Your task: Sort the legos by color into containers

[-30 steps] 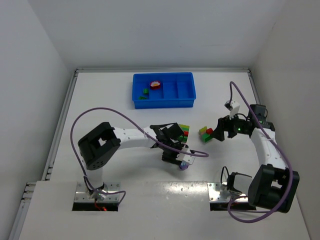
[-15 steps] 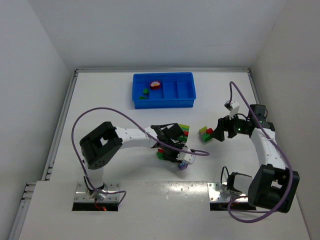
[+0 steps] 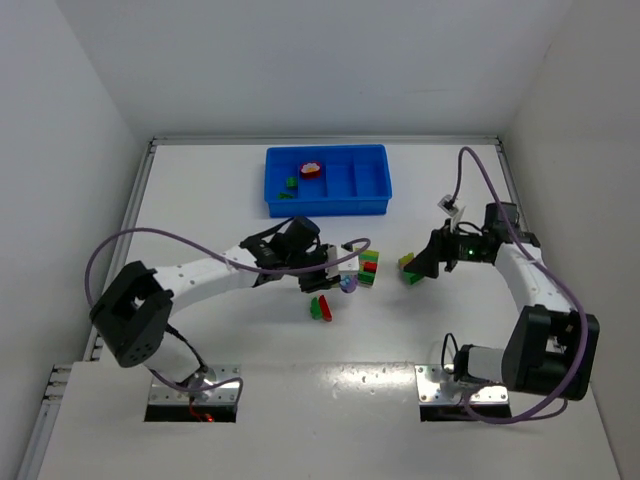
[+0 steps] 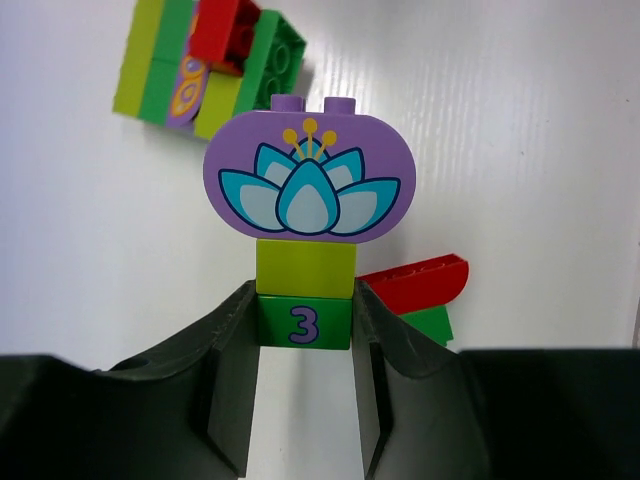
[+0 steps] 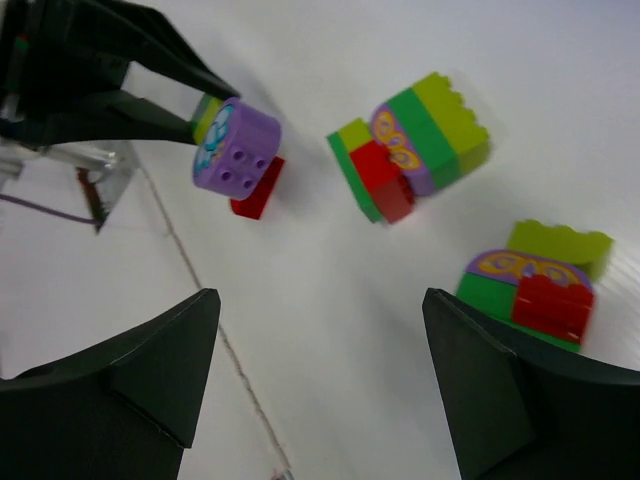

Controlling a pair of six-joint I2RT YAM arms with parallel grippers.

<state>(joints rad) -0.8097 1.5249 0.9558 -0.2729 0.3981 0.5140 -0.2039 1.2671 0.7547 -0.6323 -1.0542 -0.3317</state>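
My left gripper (image 3: 338,281) is shut on a stack (image 4: 303,210): a green brick marked 3, a lime brick and a purple flower brick on top. It holds the stack above the table, also seen in the right wrist view (image 5: 235,147). A red-and-green brick (image 3: 320,307) lies below it on the table. A multicoloured clump (image 3: 369,267) lies just right of it. My right gripper (image 3: 424,264) is open and empty, next to a second clump (image 3: 409,268). The blue tray (image 3: 372,204) stands at the back; its left compartments hold green bricks (image 3: 289,187) and a red piece (image 3: 311,169).
The left gripper's black fingers (image 5: 100,70) show at the top left of the right wrist view. White walls close in the table on the left, back and right. Purple cables loop over both arms.
My left arm has stretched out and swung its gripper back and to the left with the purple-topped stack. A red-and-green brick now lies uncovered on the table. My right gripper shifted slightly back and left.
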